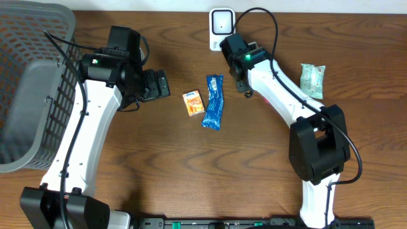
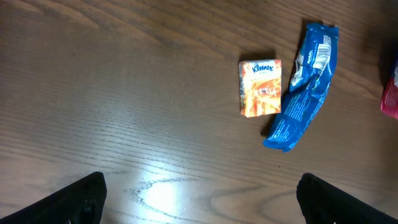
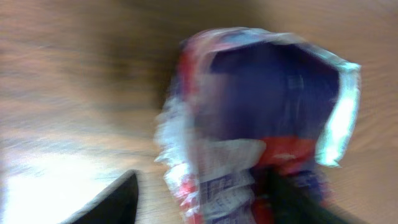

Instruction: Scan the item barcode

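The left claw was found fully released and empty over the wood-grain tabletop, near the flat orange tissue pack and the long glossy blue wrapper, presumably out of the scanning path. The right claw was positioned just beside the white scanner, judged for presenting a barcode. The crinkled red, blue and white foil packet was recorded between its fingers; gripped or let go could not be told through the blur
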Controlling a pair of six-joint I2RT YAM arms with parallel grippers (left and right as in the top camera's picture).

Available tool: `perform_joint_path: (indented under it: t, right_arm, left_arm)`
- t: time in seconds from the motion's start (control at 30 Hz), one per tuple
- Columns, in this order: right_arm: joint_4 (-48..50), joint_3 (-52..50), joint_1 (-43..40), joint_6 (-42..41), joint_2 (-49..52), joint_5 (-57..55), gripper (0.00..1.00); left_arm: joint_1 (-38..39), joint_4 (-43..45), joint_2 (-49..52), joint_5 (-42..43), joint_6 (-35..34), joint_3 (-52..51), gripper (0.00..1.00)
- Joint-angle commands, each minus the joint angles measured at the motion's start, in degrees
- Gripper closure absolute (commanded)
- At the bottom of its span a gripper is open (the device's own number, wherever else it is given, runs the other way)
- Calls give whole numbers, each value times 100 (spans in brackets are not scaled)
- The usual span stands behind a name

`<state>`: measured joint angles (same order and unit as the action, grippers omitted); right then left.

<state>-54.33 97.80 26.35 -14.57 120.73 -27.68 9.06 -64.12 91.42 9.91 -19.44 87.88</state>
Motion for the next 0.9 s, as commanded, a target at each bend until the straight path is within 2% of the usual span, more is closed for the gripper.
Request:
perform_joint_path:
  t: [0.0,0.27,0.5,0.67,0.87]
  right_arm:
    - [-289,352,-44,-129,42,1078,28]
    - [-1178,1462,-431,-120,42,2085,19]
    - [-1281,1823,-1082,50,42,3580,12]
    - [-1364,1823,-1405,138,42,3617,12]
    - [-1386,1665,-1611,501,48,3617,1]
  left_arm:
    - [-26,-20,24,-55,35,31,2]
    - [-26,-20,24,-55,35,31,2]
    - [-26,-20,24,-55,35,31,2]
    - [-26,-20,24,-55,35,31,2]
    - [-26,-20,24,-55,35,31,2]
